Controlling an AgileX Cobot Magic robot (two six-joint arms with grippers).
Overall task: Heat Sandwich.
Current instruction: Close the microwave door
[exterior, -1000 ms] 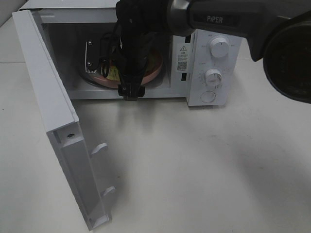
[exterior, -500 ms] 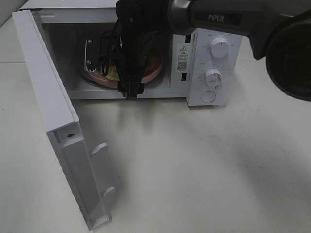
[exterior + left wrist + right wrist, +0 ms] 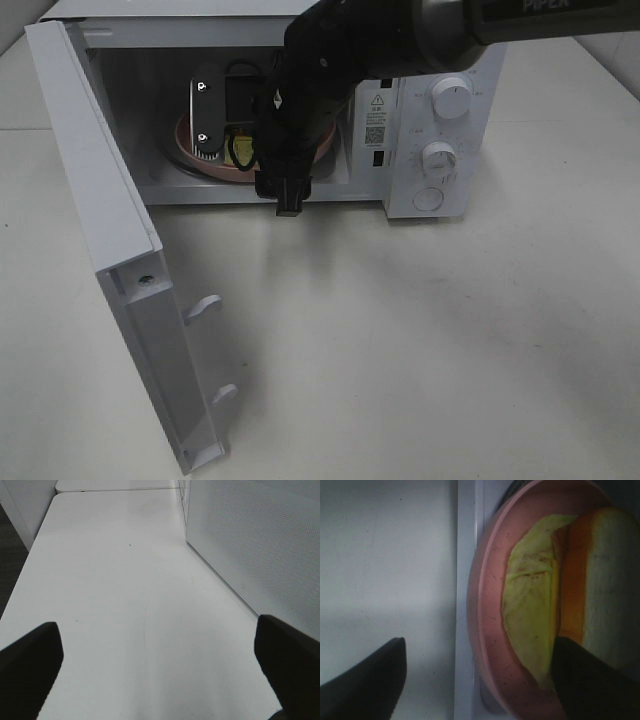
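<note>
The sandwich (image 3: 532,625) is found lying on the pink plate (image 3: 492,580), which is set inside the microwave (image 3: 440,120); the door (image 3: 110,230) is swung wide open. The right gripper (image 3: 477,647) is extended into the cavity and is held over the rim of the plate. Its jaws are seen well apart, and nothing is clamped between them. In the right wrist view one finger (image 3: 590,685) is seen overlapping the edge of the sandwich, though contact cannot be confirmed. The other finger (image 3: 365,680) is placed off the plate, over a white surface. The yellowish-green layer of the sandwich is thus located between the two fingers, nearer the first. An orange layer and pale bread are noted beside it. The left gripper (image 3: 157,630) is held over the white table (image 3: 110,580), beside a perforated white panel (image 3: 250,545), with jaws spread wide and nothing held
</note>
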